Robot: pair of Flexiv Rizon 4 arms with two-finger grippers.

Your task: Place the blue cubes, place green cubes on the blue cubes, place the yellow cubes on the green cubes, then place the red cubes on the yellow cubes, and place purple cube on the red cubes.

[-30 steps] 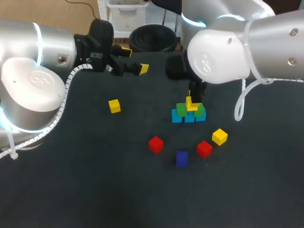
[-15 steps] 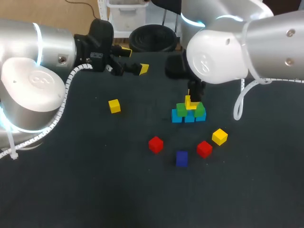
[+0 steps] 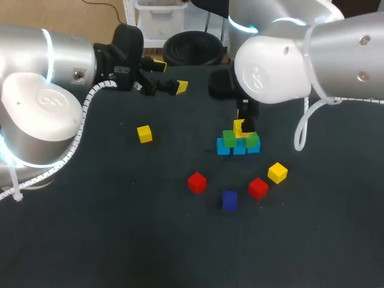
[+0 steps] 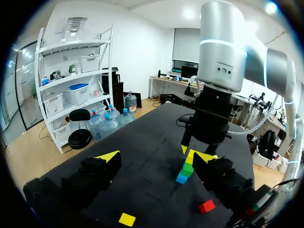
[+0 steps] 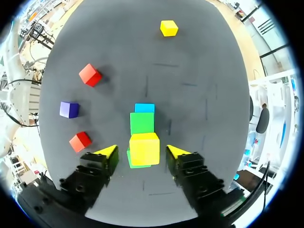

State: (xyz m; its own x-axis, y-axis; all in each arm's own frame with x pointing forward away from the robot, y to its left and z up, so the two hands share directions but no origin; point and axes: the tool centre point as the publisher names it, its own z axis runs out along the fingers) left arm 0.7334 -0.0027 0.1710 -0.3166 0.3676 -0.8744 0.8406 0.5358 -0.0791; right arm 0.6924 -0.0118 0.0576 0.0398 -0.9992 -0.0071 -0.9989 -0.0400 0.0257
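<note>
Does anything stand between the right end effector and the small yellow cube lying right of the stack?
Nothing visible does. The right end effector hangs open over the stack of cubes; the small yellow cube lies on bare black table beside it. The nearest small red cube sits apart from it, off the direct line.

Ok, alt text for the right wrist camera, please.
A yellow cube rests on green cubes, a blue cube showing beyond them, between the right gripper's open fingers. Two red cubes, a purple cube and a second yellow cube lie on the table.
</note>
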